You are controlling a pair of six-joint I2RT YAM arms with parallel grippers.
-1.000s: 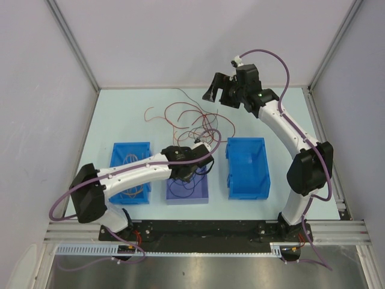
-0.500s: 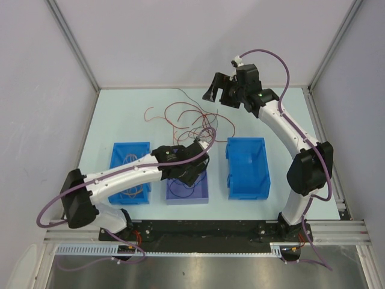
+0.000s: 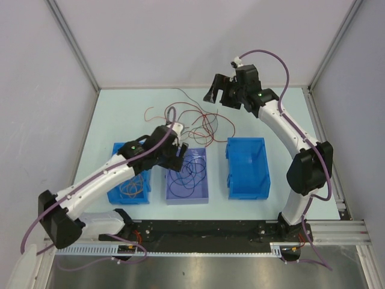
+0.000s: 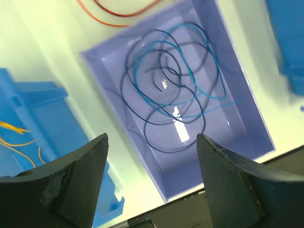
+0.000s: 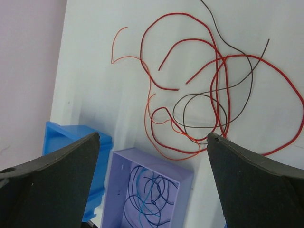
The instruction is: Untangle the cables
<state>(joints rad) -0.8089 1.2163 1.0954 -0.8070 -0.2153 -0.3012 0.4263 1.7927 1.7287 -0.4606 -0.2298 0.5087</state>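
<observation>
A: Far left first. The left blue bin [image 3: 129,145] held a few orange-tan cables [image 3: 133,188], lying loose on its floor.

B: Just right of that, the left gripper [image 4: 151,142] hung over the far left corner of the purple bin [image 3: 186,200]. Its fingers were spread apart and there was nothing between them.

A: Inside that purple bin, the dark navy and teal cables [image 4: 166,90] lay in overlapping loops, all within the walls.

B: Beyond the bin's far edge, out on the pale table [image 3: 132,114], the red and dark cables [image 5: 221,90] sprawled in a tangle. The strands crossed each other again and again, and one thin red end trailed off to the left.

A: Moving right, the right blue bin [image 3: 246,168] sat beside the purple one with a strip of table between them.

B: And the right gripper [image 5: 153,137] was up over the far side of the table, just right of the tangle. Its claw was wide apart, gripping nothing and looking down on those red loops.
</observation>
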